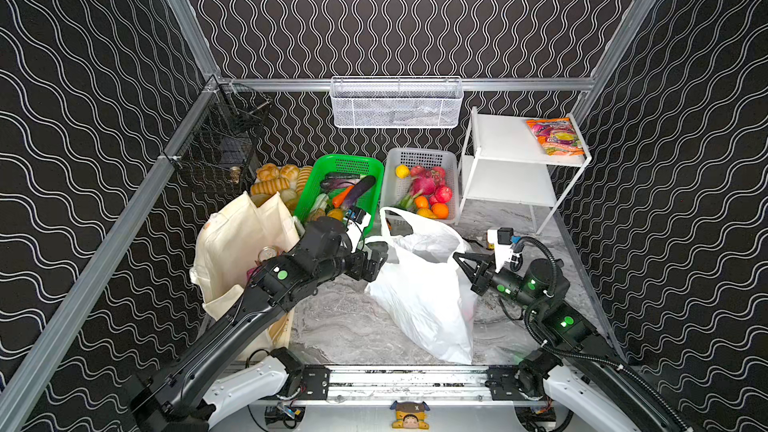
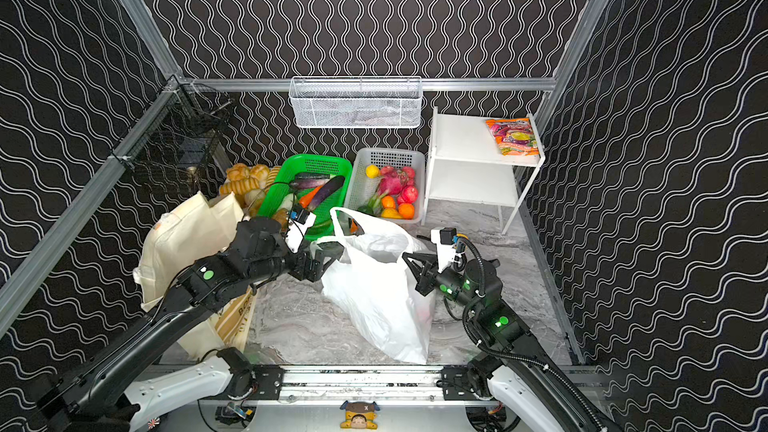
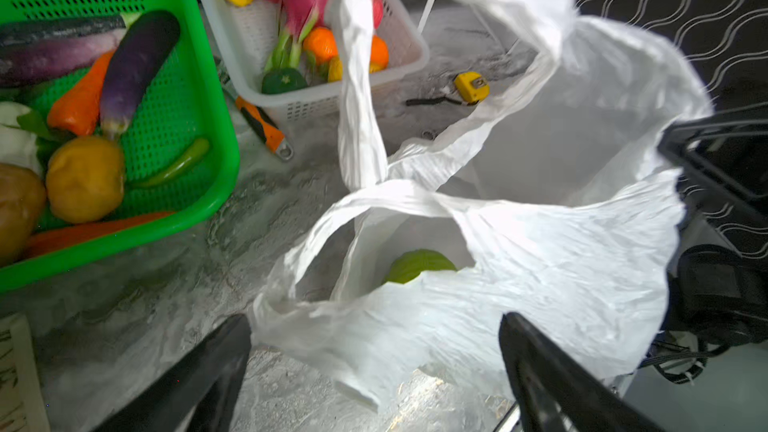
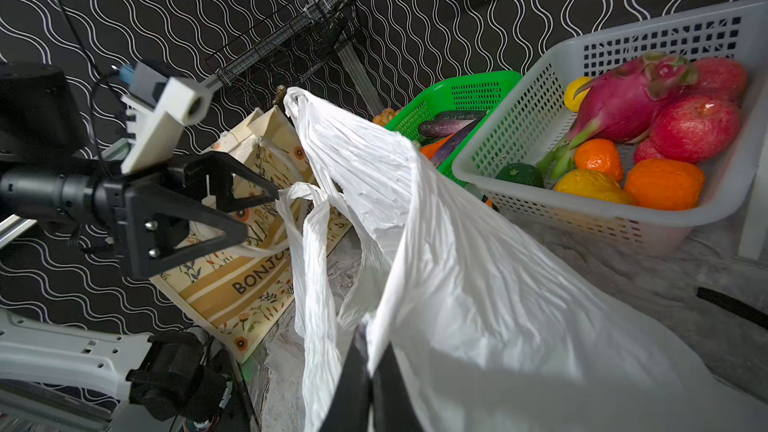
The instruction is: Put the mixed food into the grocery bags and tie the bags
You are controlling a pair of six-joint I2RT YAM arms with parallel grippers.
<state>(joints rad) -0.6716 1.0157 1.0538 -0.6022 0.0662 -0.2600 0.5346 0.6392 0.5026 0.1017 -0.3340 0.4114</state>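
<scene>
The white plastic bag (image 1: 419, 292) (image 2: 374, 297) stands mid-table with its mouth held up. My right gripper (image 1: 457, 257) (image 4: 370, 338) is shut on the bag's right rim. Something round and green lies inside it. My left gripper (image 1: 374, 261) (image 3: 374, 320) is open at the bag's left side, its jaws wide apart either side of the plastic, with one loop handle (image 4: 307, 201) just off a fingertip. The cream tote (image 1: 237, 238) (image 4: 249, 284) stands at the left, partly behind my left arm, with a can (image 1: 268, 253) showing inside.
A green basket (image 1: 357, 162) of vegetables and a white basket (image 1: 419, 153) of fruit stand behind the bags. Bread rolls (image 1: 274, 178) lie at back left. A white shelf (image 1: 511, 139) at back right carries a snack packet (image 1: 555, 135). A tape measure (image 3: 471, 85) lies on the table.
</scene>
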